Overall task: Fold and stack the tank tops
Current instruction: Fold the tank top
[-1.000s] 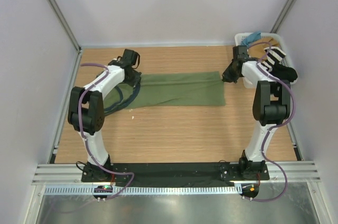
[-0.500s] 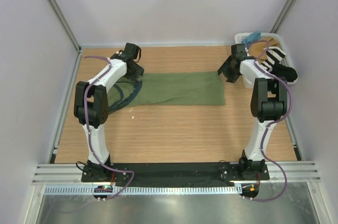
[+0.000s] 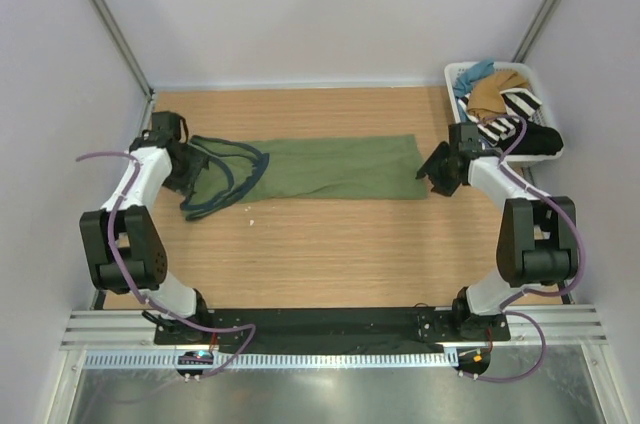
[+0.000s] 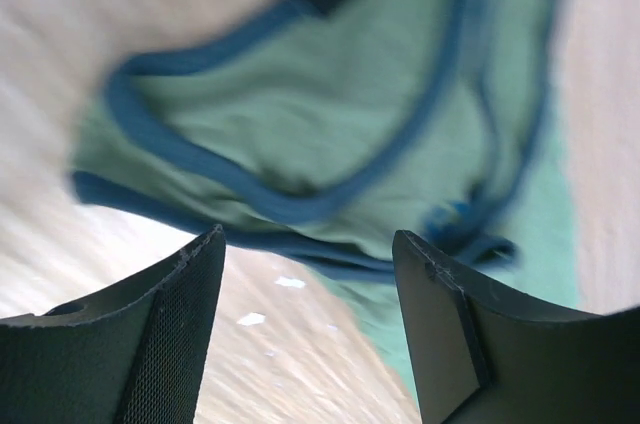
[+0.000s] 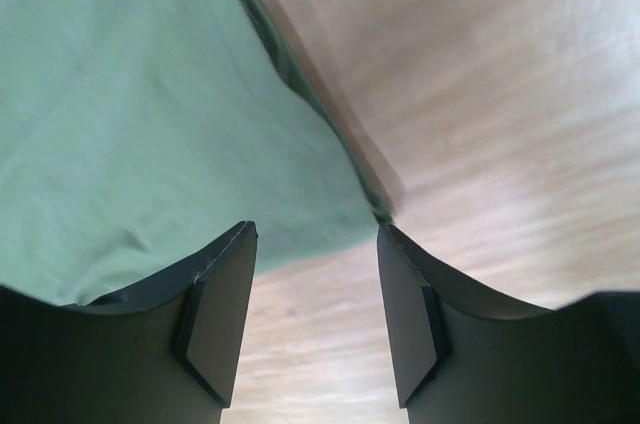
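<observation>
The olive green tank top lies flat across the table as a long folded strip. Its blue-trimmed straps sit at the left end. My left gripper stands open just left of the straps; in the left wrist view nothing is between its fingers, and the trimmed cloth lies ahead. My right gripper is open at the strip's right hem. In the right wrist view its fingers are empty over bare wood, beside the hem corner. The tan-brown tank top is bunched in the basket.
A white basket stands at the back right corner. It holds a striped garment, a black garment hanging over its near rim, and a bit of blue cloth. Grey walls close in the table on three sides.
Both grippers opened and let go of the green top's ends. The left arm swung out to the left of the straps. The right gripper drew back toward the near side.
</observation>
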Tool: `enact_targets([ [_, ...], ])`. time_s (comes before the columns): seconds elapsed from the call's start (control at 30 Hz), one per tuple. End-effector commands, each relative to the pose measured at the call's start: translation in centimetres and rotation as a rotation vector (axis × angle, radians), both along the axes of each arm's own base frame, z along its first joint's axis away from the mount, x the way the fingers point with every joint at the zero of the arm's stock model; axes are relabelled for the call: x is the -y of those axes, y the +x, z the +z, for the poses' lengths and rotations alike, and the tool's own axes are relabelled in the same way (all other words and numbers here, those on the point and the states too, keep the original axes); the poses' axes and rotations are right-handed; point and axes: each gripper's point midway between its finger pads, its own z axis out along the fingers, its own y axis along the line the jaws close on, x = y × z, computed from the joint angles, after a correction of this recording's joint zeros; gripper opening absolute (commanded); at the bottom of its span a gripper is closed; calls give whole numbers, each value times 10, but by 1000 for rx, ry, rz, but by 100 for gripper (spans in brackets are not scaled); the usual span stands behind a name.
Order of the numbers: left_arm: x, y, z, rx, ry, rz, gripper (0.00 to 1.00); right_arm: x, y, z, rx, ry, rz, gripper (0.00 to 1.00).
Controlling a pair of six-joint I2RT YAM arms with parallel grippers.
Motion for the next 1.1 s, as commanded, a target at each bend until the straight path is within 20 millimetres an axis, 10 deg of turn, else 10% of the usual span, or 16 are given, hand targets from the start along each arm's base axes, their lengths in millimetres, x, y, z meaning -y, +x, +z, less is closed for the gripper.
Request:
enact_targets([
  [0.0, -16, -31, -20, -88, -34, -16, 69, -15, -18, -2, 31, 65, 40, 58],
  [0.33, -50, -72, -29, -61, -110, 160, 67, -12, -19, -31, -18, 53, 5, 54],
  [0.57, -55, -86, -37, -49, -151, 226, 66, -5, -10, -47, -27, 21, -39, 12],
  [1.07, -61, -77, -64, -34, -163, 292, 55, -8, -12, -46, -21, 31, -18, 10],
])
